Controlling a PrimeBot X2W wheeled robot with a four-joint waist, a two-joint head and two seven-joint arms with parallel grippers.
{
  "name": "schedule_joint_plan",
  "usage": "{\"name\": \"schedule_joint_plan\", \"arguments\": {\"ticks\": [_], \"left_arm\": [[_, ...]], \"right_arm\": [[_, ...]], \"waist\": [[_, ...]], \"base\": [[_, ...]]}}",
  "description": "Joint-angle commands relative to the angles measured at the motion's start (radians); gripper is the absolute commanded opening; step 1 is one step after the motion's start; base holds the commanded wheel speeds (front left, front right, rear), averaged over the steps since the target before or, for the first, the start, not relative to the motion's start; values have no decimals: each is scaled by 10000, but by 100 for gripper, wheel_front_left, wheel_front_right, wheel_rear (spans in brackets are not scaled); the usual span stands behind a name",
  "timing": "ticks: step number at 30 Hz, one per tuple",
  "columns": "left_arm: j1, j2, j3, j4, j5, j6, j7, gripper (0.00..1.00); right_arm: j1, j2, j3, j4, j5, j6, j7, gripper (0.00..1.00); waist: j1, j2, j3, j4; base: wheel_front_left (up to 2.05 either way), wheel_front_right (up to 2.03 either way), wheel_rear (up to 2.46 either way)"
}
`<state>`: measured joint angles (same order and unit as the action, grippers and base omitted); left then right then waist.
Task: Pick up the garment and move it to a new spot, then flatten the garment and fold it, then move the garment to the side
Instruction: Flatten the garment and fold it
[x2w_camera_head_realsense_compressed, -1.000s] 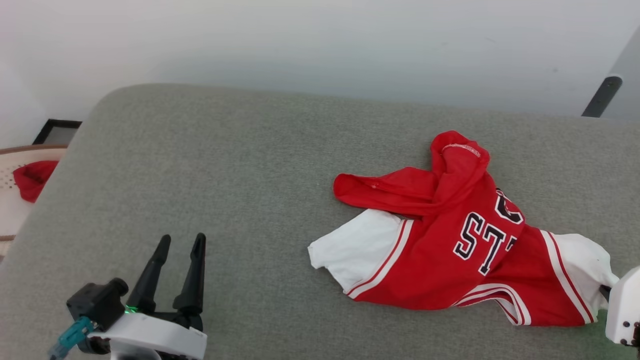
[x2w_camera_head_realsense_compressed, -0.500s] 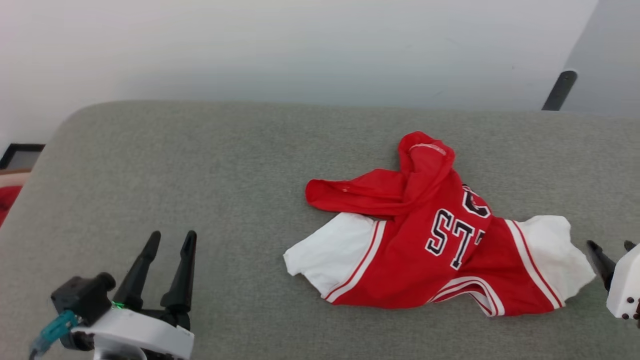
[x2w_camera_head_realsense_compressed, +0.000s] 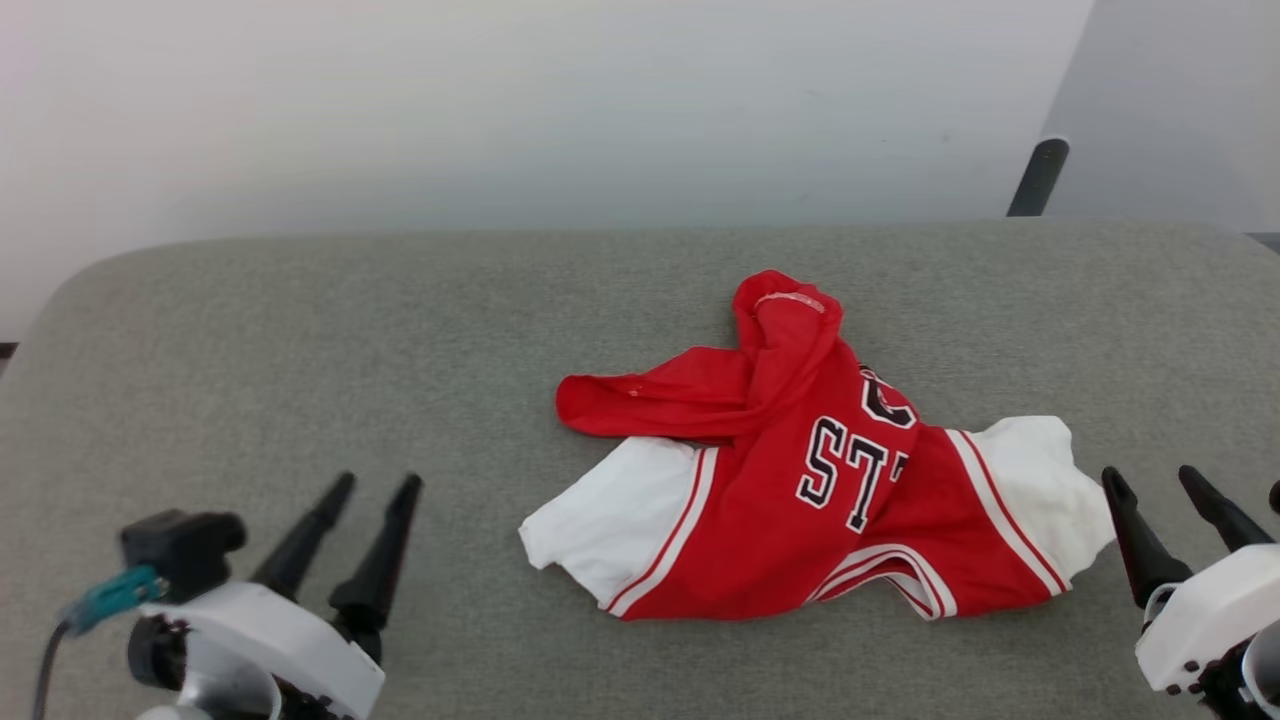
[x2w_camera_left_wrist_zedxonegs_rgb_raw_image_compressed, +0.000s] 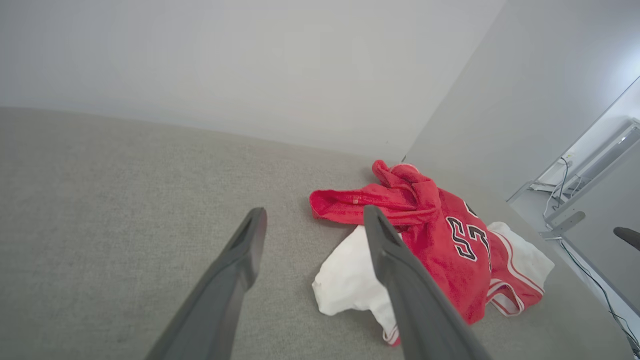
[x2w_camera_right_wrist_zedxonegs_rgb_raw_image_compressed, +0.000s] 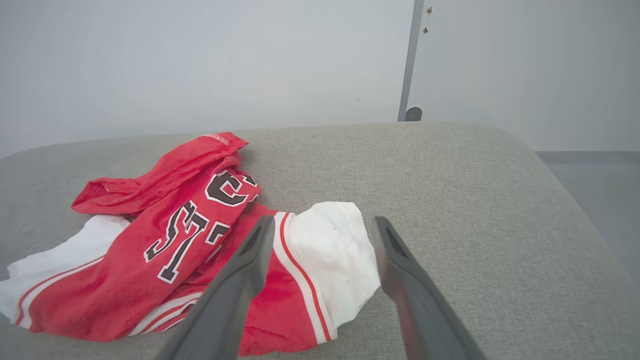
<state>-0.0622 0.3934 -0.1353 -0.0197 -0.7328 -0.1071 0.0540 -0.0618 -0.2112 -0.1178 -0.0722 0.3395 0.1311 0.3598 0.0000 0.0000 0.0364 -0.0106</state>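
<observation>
The garment is a red jersey with white sleeves and black lettering. It lies crumpled right of centre on the grey cushioned surface. My right gripper stands open just right of the garment's right white sleeve, holding nothing. In the right wrist view the sleeve lies just beyond the open right gripper. My left gripper is open at the lower left, well apart from the garment's left sleeve. The left wrist view has the garment ahead and to the right of the open left gripper.
A pale wall runs behind the surface. A dark post rises at the back right. The surface's right edge drops to the floor; cables and a metal frame lie beyond it. Bare grey fabric stretches left of the garment.
The right gripper has opened, let go of the garment's right sleeve and drawn back a little; the sleeve now lies on the surface. The head camera has turned right, shifting the whole picture left.
</observation>
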Motion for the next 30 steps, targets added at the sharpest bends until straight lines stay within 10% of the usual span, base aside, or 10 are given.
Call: {"name": "schedule_joint_plan", "arguments": {"ticks": [1, 15, 30], "left_arm": [[-100, 100, -83, -10, -213, -59, 386, 100], [-2710, 777, -1180, 1377, -2022, 935, 6187, 100], [-3973, 893, -1853, 3415, -1877, 1257, 7754, 100]], "right_arm": [[122, 60, -25, -97, -86, -6, -127, 100], [-269, 332, 130, -462, 22, -6, -168, 100], [-529, 499, 60, -670, 206, -6, -400, 100]], "waist": [[0, 0, -14, -103], [0, 0, 384, -725], [0, 0, 1327, -1490]], "base": [[0, 0, 0], [0, 0, 0], [0, 0, 0]]}}
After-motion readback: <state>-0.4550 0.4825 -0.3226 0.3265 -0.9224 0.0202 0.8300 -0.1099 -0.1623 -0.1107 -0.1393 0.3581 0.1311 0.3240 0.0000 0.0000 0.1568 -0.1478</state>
